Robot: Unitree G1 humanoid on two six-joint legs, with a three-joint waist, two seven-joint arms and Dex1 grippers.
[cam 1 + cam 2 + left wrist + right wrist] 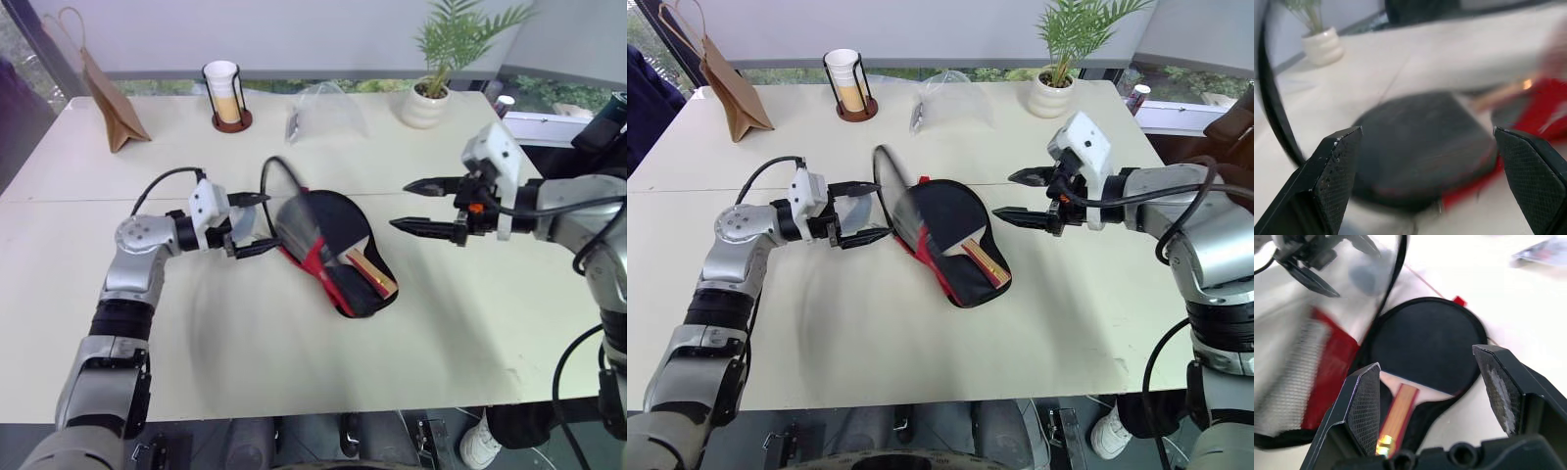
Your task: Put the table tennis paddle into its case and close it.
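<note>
Left gripper [858, 211] jaws wide, empty, level, just beside the case's [965, 279] raised flap. Right gripper [1023, 197] jaws spread, empty, hovering off the case's other side. Case lies open mid-table [872, 343]; table tennis paddle [1425, 345] rests inside it, black face up, tan handle toward the narrow end. Far edge: brown paper bag [110, 98], cup holder [227, 96], clear plastic bag [323, 110], potted plant [431, 93]. Right wrist view shows the flap's red panel and mesh blurred.

Black case [950, 264] — red panel; black paddle [1425, 345] — tan handle
</note>
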